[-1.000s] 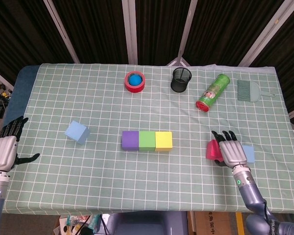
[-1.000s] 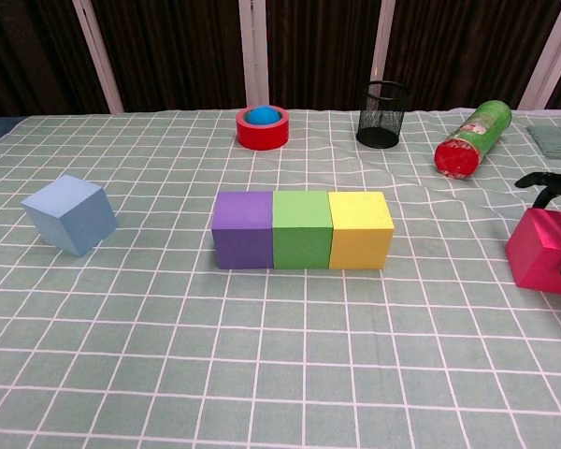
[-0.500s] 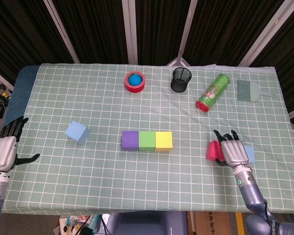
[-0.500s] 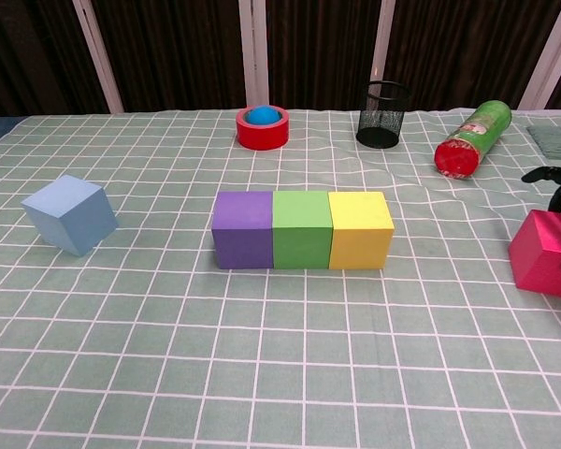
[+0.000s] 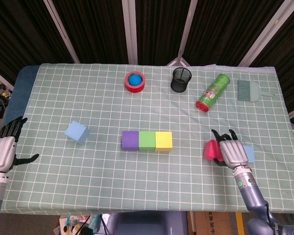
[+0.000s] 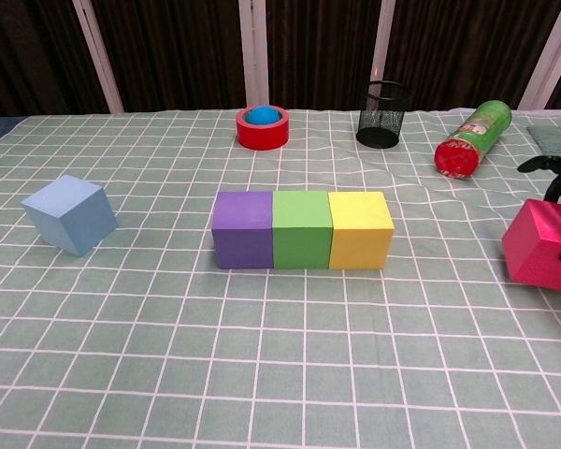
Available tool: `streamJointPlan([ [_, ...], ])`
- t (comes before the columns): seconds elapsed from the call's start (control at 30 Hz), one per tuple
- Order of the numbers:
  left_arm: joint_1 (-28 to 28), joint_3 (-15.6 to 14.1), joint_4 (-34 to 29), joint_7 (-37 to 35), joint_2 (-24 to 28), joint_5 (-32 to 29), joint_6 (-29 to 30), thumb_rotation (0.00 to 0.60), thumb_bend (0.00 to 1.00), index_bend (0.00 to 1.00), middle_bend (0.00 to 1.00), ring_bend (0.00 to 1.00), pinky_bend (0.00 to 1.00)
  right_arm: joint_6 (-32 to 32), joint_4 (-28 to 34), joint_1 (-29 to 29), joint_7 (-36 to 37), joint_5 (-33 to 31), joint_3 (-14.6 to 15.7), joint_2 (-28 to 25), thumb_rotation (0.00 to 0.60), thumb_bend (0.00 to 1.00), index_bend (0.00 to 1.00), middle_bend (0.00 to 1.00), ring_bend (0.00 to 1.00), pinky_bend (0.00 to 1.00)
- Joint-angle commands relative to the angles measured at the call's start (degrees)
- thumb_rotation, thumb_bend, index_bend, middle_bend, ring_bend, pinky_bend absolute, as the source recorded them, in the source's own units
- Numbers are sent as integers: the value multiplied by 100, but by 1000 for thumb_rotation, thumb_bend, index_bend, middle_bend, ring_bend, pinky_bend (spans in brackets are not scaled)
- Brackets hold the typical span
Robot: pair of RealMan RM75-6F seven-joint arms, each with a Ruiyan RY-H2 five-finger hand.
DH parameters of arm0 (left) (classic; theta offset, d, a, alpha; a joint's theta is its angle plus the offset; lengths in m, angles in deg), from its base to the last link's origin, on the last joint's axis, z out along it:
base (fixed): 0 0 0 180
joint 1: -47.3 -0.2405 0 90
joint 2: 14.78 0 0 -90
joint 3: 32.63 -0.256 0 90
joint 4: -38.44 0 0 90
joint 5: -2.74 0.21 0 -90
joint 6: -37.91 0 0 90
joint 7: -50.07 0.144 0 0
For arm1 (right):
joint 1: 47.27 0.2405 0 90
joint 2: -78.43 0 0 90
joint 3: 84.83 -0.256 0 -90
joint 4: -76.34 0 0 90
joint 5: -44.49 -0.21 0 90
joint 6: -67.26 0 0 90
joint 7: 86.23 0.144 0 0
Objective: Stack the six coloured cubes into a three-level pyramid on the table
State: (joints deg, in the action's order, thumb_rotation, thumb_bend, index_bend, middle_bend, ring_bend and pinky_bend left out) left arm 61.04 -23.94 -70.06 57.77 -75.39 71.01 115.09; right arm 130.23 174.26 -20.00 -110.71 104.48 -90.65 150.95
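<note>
Purple [image 5: 130, 140], green [image 5: 147, 140] and yellow [image 5: 163, 140] cubes sit in a touching row at mid-table; the chest view shows the same purple [image 6: 243, 229], green [image 6: 302, 228] and yellow [image 6: 360, 229] row. A light blue cube [image 5: 77, 132] lies tilted to the left of it. My right hand [image 5: 231, 152] grips a magenta cube [image 5: 210, 150] at the right, fingers over its top; in the chest view the magenta cube [image 6: 540, 245] looks slightly raised. Another light blue cube [image 5: 249, 154] peeks out behind that hand. My left hand [image 5: 2, 152] hovers open at the table's left edge.
Along the back stand a red tape ring with a blue ball inside [image 5: 134, 81], a black mesh cup [image 5: 181, 79], a green can lying on its side [image 5: 212, 92] and a grey brush [image 5: 248, 90]. The checked cloth in front of the row is bare.
The magenta cube has shifted slightly left and up in my right hand's grip. My left hand has hardly moved.
</note>
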Motion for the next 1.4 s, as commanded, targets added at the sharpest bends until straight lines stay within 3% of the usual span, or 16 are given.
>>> streamJointPlan([
  [0.03, -4, 1, 4, -28, 11, -5, -12, 600, 103, 0, 0, 0, 65, 79, 293, 24, -10, 163, -54, -213, 600, 318, 0, 376, 211, 0],
  [0.27, 9, -15, 5, -110, 77, -35, -125, 600, 103, 0, 0, 0, 65, 45, 949, 216, -157, 445, -200, -630, 600, 318, 0, 376, 211, 0],
  [0.47, 64, -33, 4, -81, 135, -72, -268, 600, 103, 0, 0, 0, 65, -130, 1318, 562, -578, 302, -384, -738, 600, 318, 0, 376, 211, 0],
  [0.9, 250, 70, -72, -112, 315, -352, -612, 600, 103, 0, 0, 0, 65, -39, 1662, 1487, -1824, -835, -781, -118, 600, 318, 0, 376, 211, 0],
  [1.4, 622, 220, -223, 175, 881, -546, -1038, 600, 103, 0, 0, 0, 65, 548, 1841, 2178, -2706, -1836, -884, 476, 600, 318, 0, 376, 211, 0],
])
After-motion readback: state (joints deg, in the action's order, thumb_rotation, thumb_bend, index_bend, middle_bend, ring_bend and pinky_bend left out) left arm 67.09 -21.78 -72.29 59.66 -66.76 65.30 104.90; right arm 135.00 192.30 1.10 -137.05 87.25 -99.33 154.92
